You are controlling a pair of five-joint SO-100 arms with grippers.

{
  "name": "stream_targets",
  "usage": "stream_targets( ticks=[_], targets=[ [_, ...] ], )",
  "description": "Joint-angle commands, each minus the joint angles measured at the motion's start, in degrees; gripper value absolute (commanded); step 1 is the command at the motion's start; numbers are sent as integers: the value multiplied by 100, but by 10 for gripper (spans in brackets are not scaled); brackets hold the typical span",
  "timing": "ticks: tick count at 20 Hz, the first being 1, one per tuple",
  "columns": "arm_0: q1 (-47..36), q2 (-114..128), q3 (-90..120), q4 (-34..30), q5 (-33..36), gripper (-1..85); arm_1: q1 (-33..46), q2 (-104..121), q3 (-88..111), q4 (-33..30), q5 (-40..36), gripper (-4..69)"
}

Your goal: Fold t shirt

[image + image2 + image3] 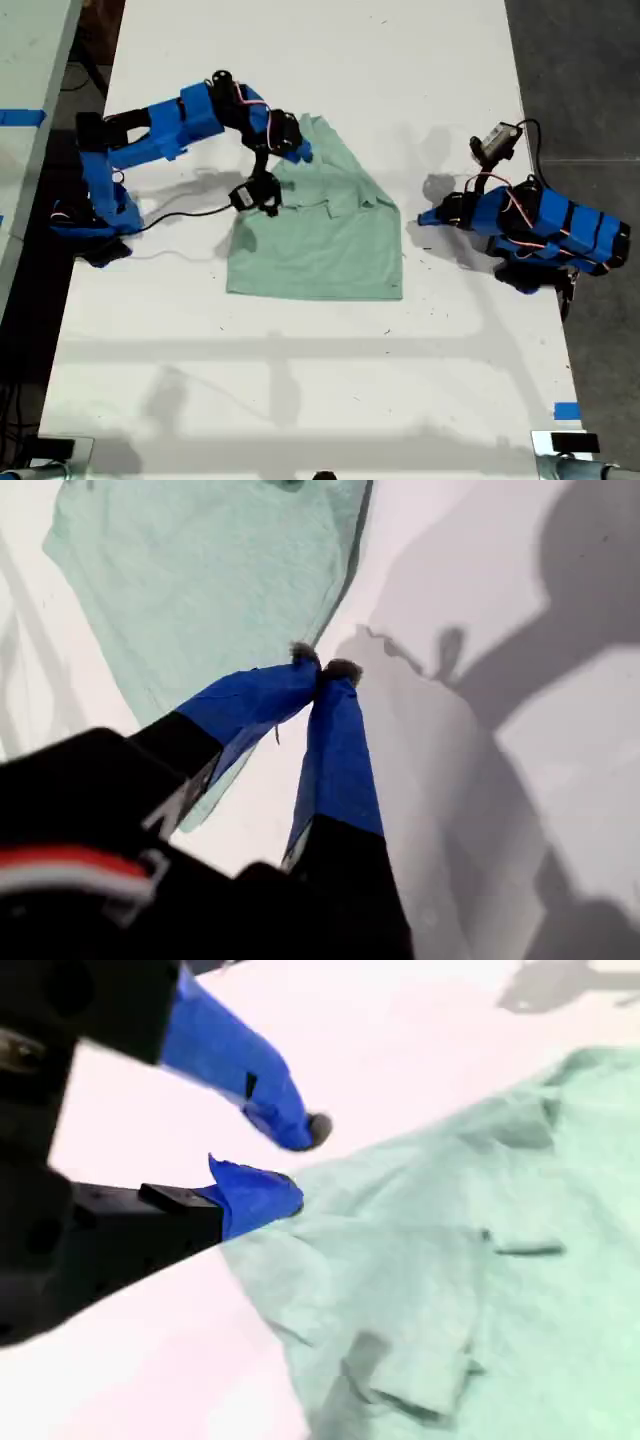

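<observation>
The pale mint-green t shirt lies partly folded on the white table, its far part narrowing to a point. My second gripper is open at that far edge, on the exterior view's left arm; one fingertip rests at the cloth's border and nothing is between the jaws. The t shirt shows creases and a folded flap there. My first gripper, on the exterior view's right arm, is shut and empty. It sits just off the side edge of the t shirt.
A black cable runs over the table by the base of the exterior view's left arm. A blue tape mark sits near the table's edge at the exterior view's lower right. Dark floor borders the table on the exterior view's right.
</observation>
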Motion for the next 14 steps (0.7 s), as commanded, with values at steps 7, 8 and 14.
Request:
stream_targets(
  ticks=[7, 8, 14],
  targets=[
    [158, 7479, 5695, -949, -598, -1, -53, 97, 176, 9, -26, 21],
    [466, 8437, 6697, -1327, -844, -1, -44, 97, 176, 9, -26, 21],
    [1099, 12234, 11391, -2188, -1099, -1, -9, 97, 202, 9, 44, 21]
  ],
)
